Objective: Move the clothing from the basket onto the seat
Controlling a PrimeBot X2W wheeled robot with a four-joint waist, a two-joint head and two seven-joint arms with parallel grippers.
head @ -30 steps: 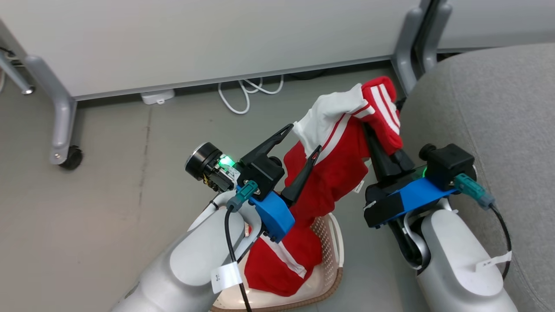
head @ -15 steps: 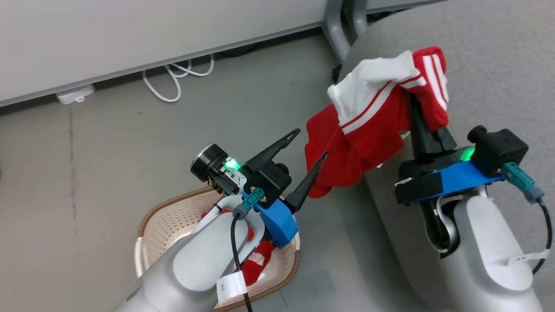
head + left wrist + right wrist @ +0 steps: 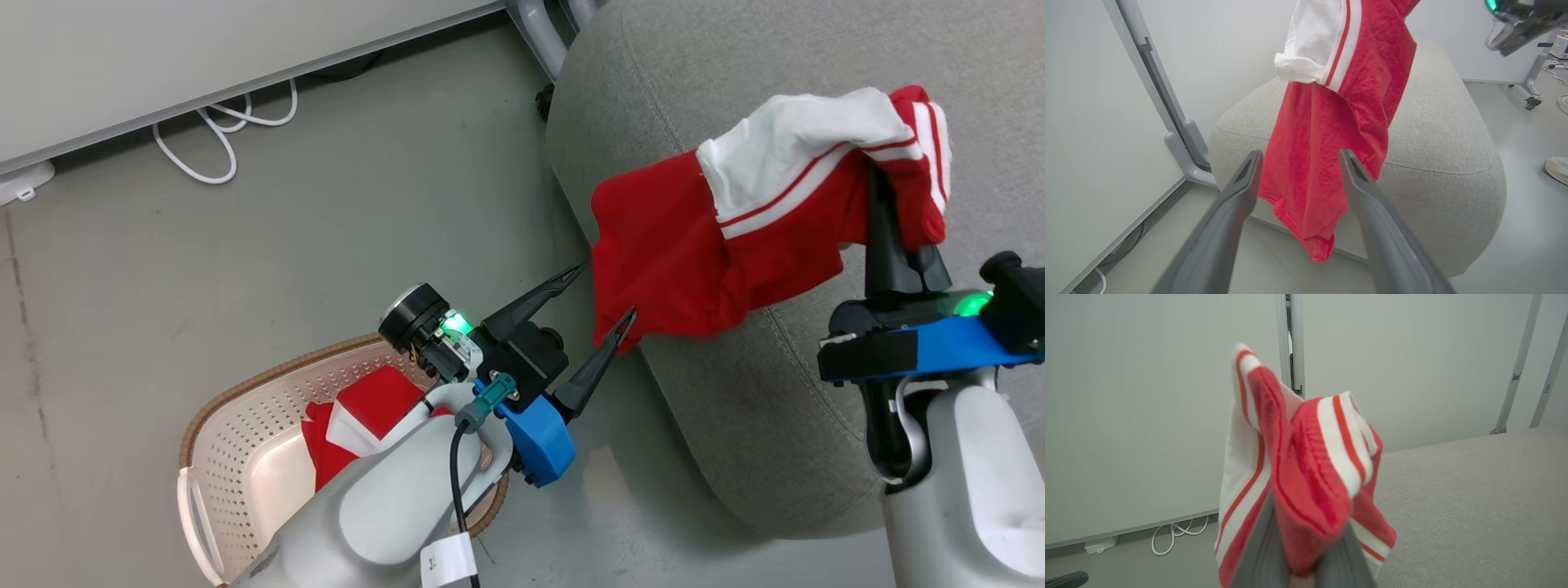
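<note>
My right gripper [image 3: 886, 196] is shut on a red garment with white panels and stripes [image 3: 735, 237], holding it up over the light-grey seat [image 3: 718, 392]. The cloth [image 3: 1331, 134] hangs down past the seat's left edge; in the right wrist view its bunched top [image 3: 1306, 469] covers my fingertips. My left gripper [image 3: 606, 292] stands open just left of the hanging hem, not touching it. A second red and white garment [image 3: 359, 425] lies in the cream basket [image 3: 237, 465] at the lower left, partly hidden by my left forearm.
A white partition [image 3: 163, 57] runs along the back, with a white cable [image 3: 220, 139] looped on the grey floor under it. Grey partition legs [image 3: 539, 33] stand by the seat's far corner. A shoe [image 3: 1557, 169] shows at the right edge of the left wrist view.
The camera has swung right, so the seat takes up more of the picture. My right gripper has carried the garment out of the basket and over the seat. The second garment has stayed in the basket.
</note>
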